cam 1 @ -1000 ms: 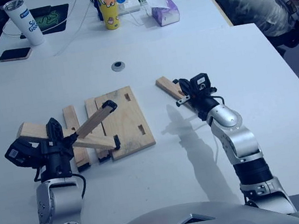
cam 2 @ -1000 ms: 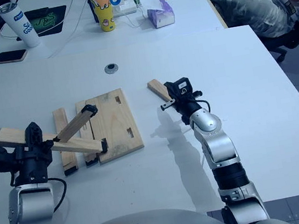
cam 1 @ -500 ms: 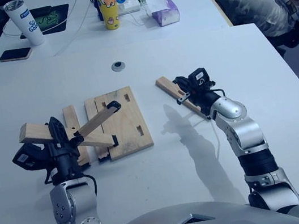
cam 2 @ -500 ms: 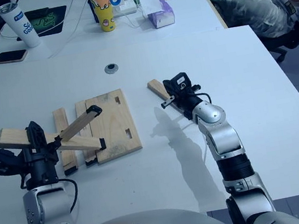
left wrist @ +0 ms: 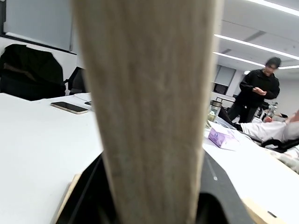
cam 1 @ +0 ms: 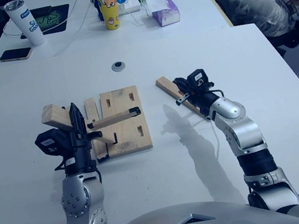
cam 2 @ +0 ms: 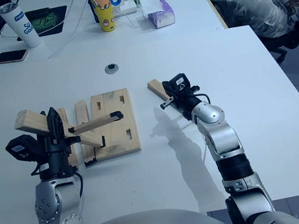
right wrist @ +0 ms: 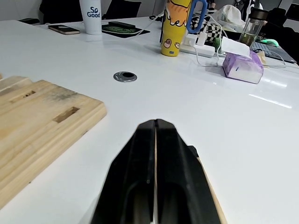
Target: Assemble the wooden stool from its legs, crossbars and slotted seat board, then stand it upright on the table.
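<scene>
Left eye view, left pincer (cam 1: 75, 123) carried leg (cam 1: 52, 115) nearer seat board (cam 1: 128, 134)

Print log:
- White tumbler (cam 1: 24, 22), left end of the far table (cam 1: 85, 33): two lines of dark lettering on its side, a brand mark, not transcribed.
- Yellow cup (cam 1: 107, 4): cartoon figure, any words too small to tell.
- Purple tissue pack (cam 1: 165, 13): markings illegible.

Office, white desks (cam 1: 244, 61), phone (cam 1: 14, 54), tumbler (cam 1: 24, 22), tissue pack (cam 1: 165, 13)
</scene>
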You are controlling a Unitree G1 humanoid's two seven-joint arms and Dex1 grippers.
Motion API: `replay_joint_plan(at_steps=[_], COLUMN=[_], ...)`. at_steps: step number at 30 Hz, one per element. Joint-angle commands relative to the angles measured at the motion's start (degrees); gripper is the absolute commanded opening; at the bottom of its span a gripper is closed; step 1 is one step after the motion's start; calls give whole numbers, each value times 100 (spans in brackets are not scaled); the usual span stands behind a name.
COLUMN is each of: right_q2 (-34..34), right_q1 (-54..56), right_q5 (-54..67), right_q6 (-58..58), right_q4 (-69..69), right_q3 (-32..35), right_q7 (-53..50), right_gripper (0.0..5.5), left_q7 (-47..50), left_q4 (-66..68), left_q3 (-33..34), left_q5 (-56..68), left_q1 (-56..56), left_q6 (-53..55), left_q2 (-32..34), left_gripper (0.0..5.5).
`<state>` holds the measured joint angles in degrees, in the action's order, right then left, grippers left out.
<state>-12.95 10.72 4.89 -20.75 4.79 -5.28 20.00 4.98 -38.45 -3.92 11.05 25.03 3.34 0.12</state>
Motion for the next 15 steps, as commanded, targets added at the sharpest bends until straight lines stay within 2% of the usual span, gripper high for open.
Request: replay_joint_plan(at_steps=[1,5,11,12,15], right_q2=[12,29,74,78,81], right_q1=[144,163,158,155,148], right_q5=[-13,-21,-34,-34,-30], right_q6=[5,52,124,133,154], right_q4=[-36,-89,-141,-143,-145], right_q3=[20,29,51,53,53], right_q7=[-22,-45,-104,-114,-132], right_gripper=[0,0,0,0,0], left_q7=[-75,-197,-238,-239,-219], left_q4=[288,186,269,247,153], left_q3=[-337,-502,-323,-281,-99], left_q5=[-400,-586,-556,-544,-480], left_q1=[30,-115,-162,-185,-263], left_q6=[690,872,678,593,333], left_q2=[187,279,279,262,184], left_gripper=[102,102,102,131,167])
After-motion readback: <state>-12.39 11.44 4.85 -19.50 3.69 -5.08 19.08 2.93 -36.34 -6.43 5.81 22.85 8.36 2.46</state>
